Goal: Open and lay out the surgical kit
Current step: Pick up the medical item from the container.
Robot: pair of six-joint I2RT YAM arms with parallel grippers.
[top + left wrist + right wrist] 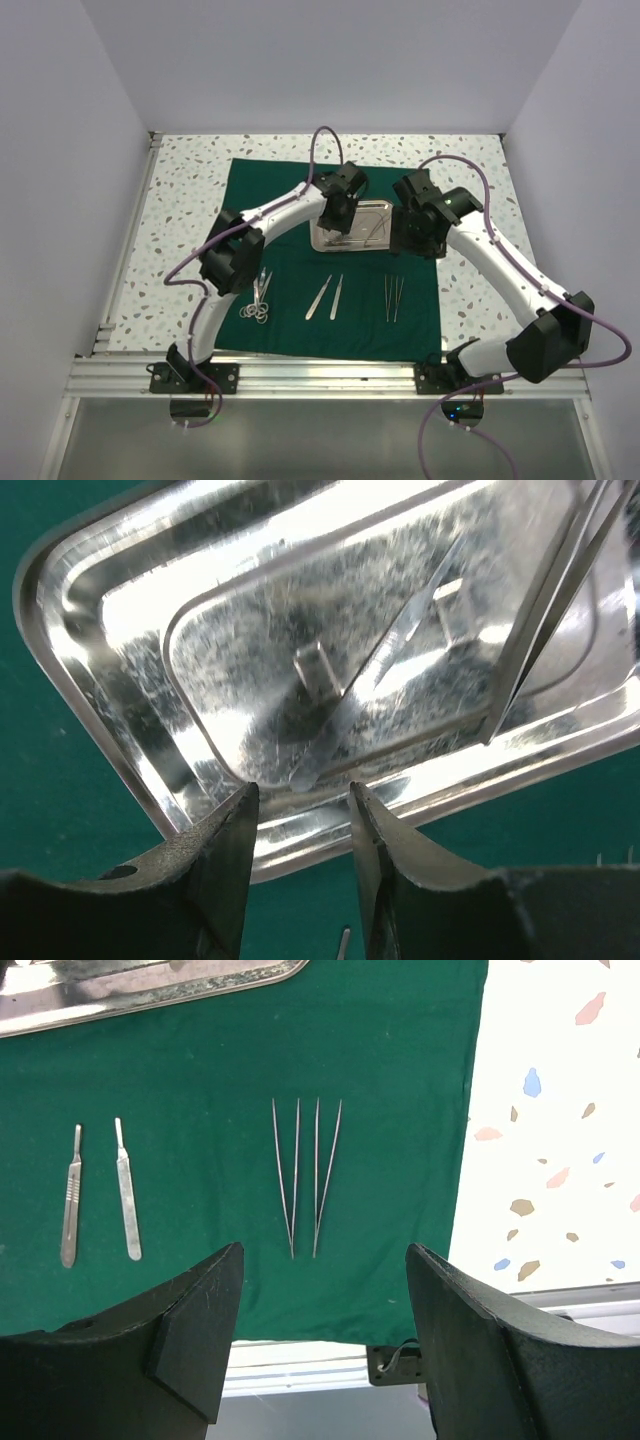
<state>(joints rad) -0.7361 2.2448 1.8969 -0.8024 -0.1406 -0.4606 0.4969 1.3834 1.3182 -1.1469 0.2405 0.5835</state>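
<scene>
Cloth: the dark green cloth lay spread flat on the speckled desk, under the tray and reaching past it on every side.

Tray: the shiny steel tray sat on the far half of the cloth, open side up. Thin steel pieces lay inside it; their kind could not be told.

Laid-out items, all on the cloth to the near side of the tray and apart from it:
- Scissors, near and to the left of the tray.
- Two flat steel handles, side by side, straight in front of the tray.
- Two tweezers, side by side, near and to the right of the tray.

Left fingers: positioned over the tray's left end. In the wrist view the fingers stood a narrow gap apart at the tray's rim, with nothing between them. Whether they touched the tray could not be told.

Right fingers: positioned at the tray's right end. In the wrist view the fingers stood wide apart and held nothing, with the tweezers on the cloth seen between them.
</scene>
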